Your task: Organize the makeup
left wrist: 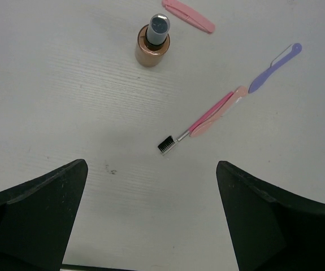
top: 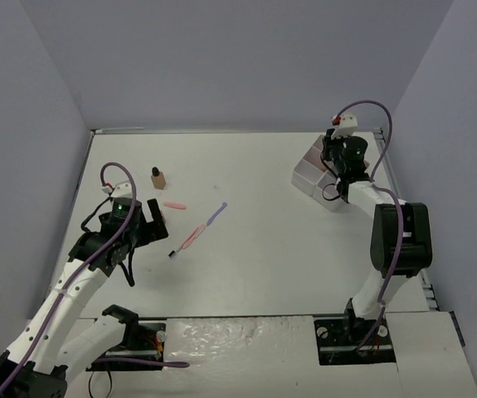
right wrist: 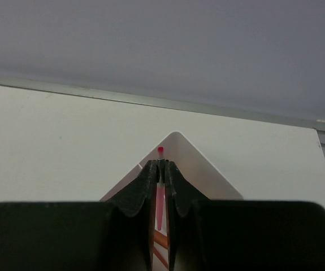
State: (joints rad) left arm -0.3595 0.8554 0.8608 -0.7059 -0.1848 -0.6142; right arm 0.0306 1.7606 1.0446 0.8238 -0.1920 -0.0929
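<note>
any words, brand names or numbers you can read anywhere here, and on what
None readable.
The tan bottle shows no label in the left wrist view.
The pink pencil held in the right pincer shows no print.
The white tray is too small to tell.

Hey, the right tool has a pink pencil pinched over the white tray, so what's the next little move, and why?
Probably lower the right tool slightly and open it. It is shut on the pink pencil, and the white tray lies just beneath, so releasing there should drop the pencil in. I cannot tell which compartment.
</note>
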